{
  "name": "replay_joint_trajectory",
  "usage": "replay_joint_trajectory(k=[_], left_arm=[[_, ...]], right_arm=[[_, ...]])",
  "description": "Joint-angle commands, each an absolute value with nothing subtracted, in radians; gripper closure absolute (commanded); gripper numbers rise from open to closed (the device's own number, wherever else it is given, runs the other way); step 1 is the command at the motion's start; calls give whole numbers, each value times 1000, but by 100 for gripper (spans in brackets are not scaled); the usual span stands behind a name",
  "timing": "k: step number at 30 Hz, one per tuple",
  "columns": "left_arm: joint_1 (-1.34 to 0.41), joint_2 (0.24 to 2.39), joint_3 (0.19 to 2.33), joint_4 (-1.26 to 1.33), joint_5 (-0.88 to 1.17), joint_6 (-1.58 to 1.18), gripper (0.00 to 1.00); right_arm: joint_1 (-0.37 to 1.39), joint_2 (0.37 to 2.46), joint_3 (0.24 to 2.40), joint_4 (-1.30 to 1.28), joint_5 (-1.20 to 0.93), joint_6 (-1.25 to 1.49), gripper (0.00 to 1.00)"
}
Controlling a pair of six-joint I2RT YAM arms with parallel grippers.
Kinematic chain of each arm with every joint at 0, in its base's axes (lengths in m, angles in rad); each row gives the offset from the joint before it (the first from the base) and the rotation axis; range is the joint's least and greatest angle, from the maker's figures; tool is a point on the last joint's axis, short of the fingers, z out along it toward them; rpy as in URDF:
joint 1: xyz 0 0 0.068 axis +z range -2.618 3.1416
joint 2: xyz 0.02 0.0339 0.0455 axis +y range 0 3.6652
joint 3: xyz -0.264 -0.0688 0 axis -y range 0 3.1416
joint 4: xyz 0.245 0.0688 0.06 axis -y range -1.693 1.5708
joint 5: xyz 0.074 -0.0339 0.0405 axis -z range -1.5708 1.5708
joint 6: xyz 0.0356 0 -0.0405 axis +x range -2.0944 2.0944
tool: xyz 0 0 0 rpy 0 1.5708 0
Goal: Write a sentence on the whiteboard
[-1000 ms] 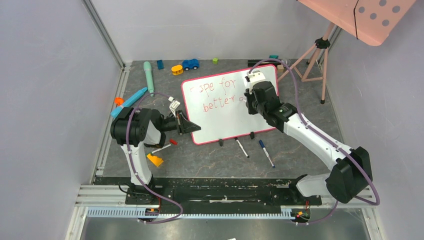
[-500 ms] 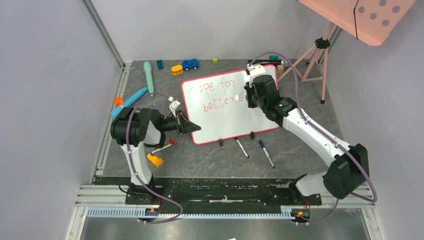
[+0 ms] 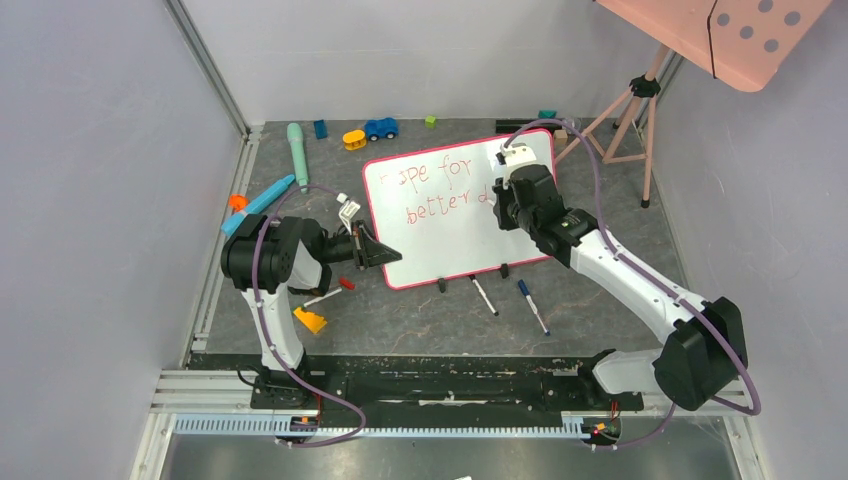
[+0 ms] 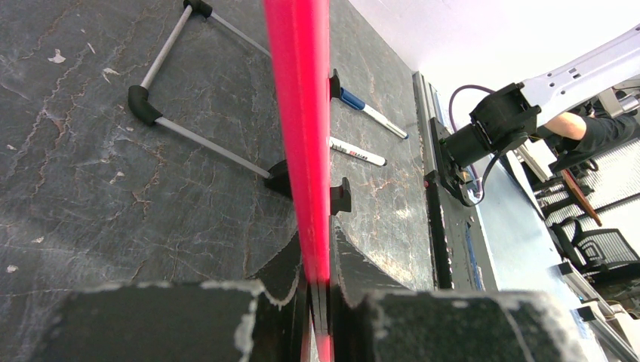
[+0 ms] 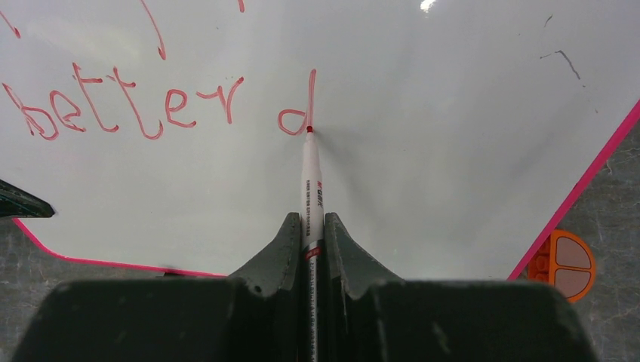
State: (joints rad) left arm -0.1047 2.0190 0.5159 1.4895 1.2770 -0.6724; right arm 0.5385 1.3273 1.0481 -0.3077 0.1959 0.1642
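Note:
The whiteboard (image 3: 440, 235), glossy white with a red-pink frame, stands tilted on black feet mid-table. Red writing on it reads "hope for" over "better d" (image 3: 440, 205). My left gripper (image 3: 385, 255) is shut on the board's lower left edge; in the left wrist view its frame (image 4: 298, 113) runs edge-on out of my gripper (image 4: 317, 283). My right gripper (image 3: 497, 200) is shut on a white marker (image 5: 312, 192). The marker's red tip touches the board (image 5: 453, 151) at the foot of the "d" (image 5: 296, 113).
Two markers (image 3: 484, 296) (image 3: 532, 306) lie in front of the board. Toys lie at the back: a blue car (image 3: 380, 128), a yellow piece (image 3: 354, 139), a teal tube (image 3: 297, 152). An orange piece (image 3: 310, 320) lies near the left arm. A tripod (image 3: 630, 115) with a pink panel stands far right.
My right gripper has drawn the "d" after "better", moving up the stem and back down to its foot. The left gripper and the board have not moved.

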Motion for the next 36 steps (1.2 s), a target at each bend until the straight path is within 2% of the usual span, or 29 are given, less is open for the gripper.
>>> replay_joint_trajectory(k=[1, 19, 36], left_arm=[[-126, 2026, 518, 1557, 1333, -535, 98], [-126, 2025, 518, 1557, 1333, -536, 98], [-126, 2026, 518, 1557, 1335, -536, 98]], right_arm=[[527, 1329, 1052, -324, 231, 170, 100], [522, 1270, 1103, -361, 243, 152, 100], [493, 1324, 1145, -337, 206, 131, 100]])
